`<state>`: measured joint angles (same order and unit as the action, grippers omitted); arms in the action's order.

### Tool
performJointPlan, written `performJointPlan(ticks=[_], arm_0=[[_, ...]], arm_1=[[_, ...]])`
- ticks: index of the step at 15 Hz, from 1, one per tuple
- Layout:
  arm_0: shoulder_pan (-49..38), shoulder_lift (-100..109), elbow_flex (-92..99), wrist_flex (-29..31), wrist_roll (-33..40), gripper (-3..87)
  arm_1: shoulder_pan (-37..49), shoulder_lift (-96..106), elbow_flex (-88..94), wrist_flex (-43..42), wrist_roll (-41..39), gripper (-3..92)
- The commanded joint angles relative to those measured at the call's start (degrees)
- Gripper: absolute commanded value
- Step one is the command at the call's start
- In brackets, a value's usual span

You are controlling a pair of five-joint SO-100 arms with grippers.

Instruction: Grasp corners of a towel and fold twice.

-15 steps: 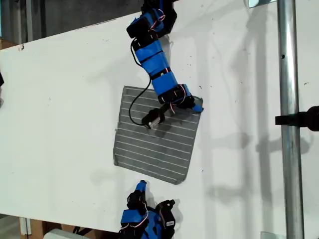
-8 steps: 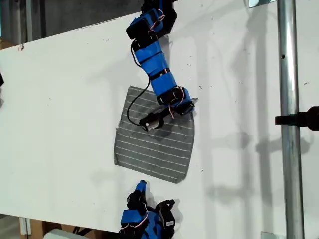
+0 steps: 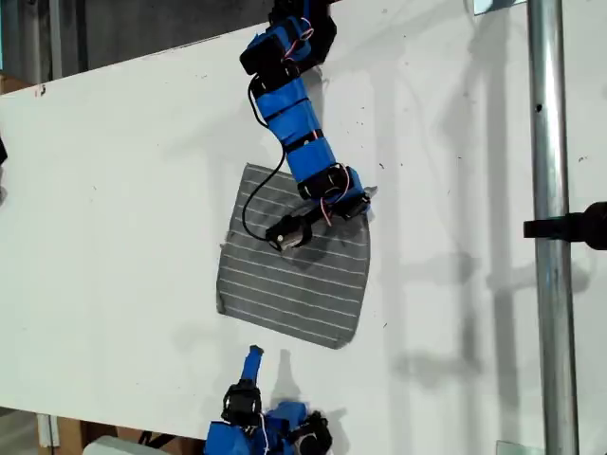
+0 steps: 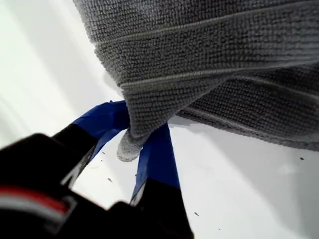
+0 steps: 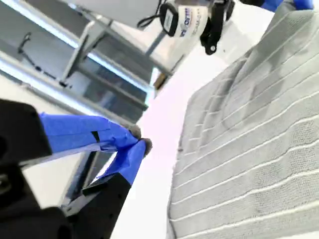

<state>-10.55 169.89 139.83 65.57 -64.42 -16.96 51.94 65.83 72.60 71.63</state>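
**One corner held, both folds to go**

One of the four corners is in a grip, and that is as far as the job looks to have got. Nearest, at the bottom edge of the exterior view, my second hand point(image 3: 252, 356) is clenched on nothing. Its blue-taped tips meet over bare worktop point(image 3: 123, 190), just short of the towel's point(image 3: 289, 275) nearest edge and apart from it.

The towel lies in the middle of the worktop, mostly flat and in a single layer. It is roughly square and sits a little askew. The cloth is grey with a nubbly, looped pile, crossed by thin white parallel stripes. It looks soft and limp, and I judge it will sag and drape rather than hold a crease.

Farther on, at the towel's upper corner toward the exterior view's right, my first hand point(image 3: 363, 201) is grasping a corner point(image 4: 128, 148). The rounded tip is pinched between the two blue fingers, and the cloth bunches and rises off the white surface there. The edge near that grip looks drawn inward.

I judge no fold is finished. The first has only begun, a second corner has yet to be gripped, and the second fold lies wholly ahead.

Beyond the worktop stands a smooth metal pole point(image 3: 550, 237).
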Motion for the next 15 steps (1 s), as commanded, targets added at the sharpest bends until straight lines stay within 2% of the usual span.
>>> performJointPlan(ticks=[1,2,4,7,8,9,10,13,15], arm_0=[[6.2,-20.6,-15.6,4.9,7.4,-2.9],[8.7,-27.2,-20.5,10.4,9.3,-2.9],[15.2,-36.7,-26.8,16.7,13.2,-2.9],[22.1,-46.8,-29.3,19.6,15.6,-2.8],[21.6,-49.0,-31.6,21.9,14.6,12.8],[20.9,-51.2,-34.4,24.7,12.5,38.9],[22.7,-52.7,-36.2,25.0,15.6,40.5],[22.4,-57.4,-37.5,26.3,16.3,43.5],[22.1,-61.3,-29.0,19.4,14.4,42.4]], arm_1=[[1.4,1.8,0.4,-0.4,-0.8,-0.2],[1.4,1.9,0.4,-0.4,-0.8,-0.2],[1.3,1.9,0.7,-0.9,-0.8,-0.2],[1.3,2.0,0.7,-1.3,-0.8,-0.2],[1.3,2.0,0.7,-1.4,-0.8,-0.2],[1.3,2.1,0.7,-1.4,-0.8,-0.2],[1.3,2.3,0.7,-1.4,-0.8,-0.2],[1.2,2.7,0.9,-1.6,-0.9,-0.2],[1.1,2.8,1.1,-1.9,-0.9,-0.2]])
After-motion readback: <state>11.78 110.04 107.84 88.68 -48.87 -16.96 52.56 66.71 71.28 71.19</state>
